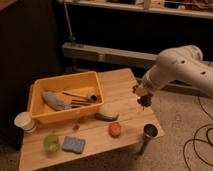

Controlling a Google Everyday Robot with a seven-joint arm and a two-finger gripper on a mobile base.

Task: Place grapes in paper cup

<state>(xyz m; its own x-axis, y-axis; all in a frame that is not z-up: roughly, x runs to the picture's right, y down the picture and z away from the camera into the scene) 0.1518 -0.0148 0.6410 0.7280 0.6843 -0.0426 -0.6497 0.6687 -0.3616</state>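
Hanging out beyond the yellow bin's (65, 95) right end, over the wooden table's (120, 82) right edge, the gripper (142, 99) is pinching narrow on the grapes (145, 102), a small dark red cluster dangling just under its tips. Item, paper cup (24, 121): standing upright just off the bin's front-left corner, on the opposite side of the bin from the gripper. Governing relation: the cup is lying leftward and somewhat nearer the camera from the grapes, with the bin's long axis running between them, so the arm (175, 70) is probably needing to carry across or along the bin's front. Also lying before the bin: green vegetable (106, 116), orange-red fruit (115, 129), blue sponge (73, 144), light green cup (51, 142). The dark metal cup (150, 131) is sitting off its front right.
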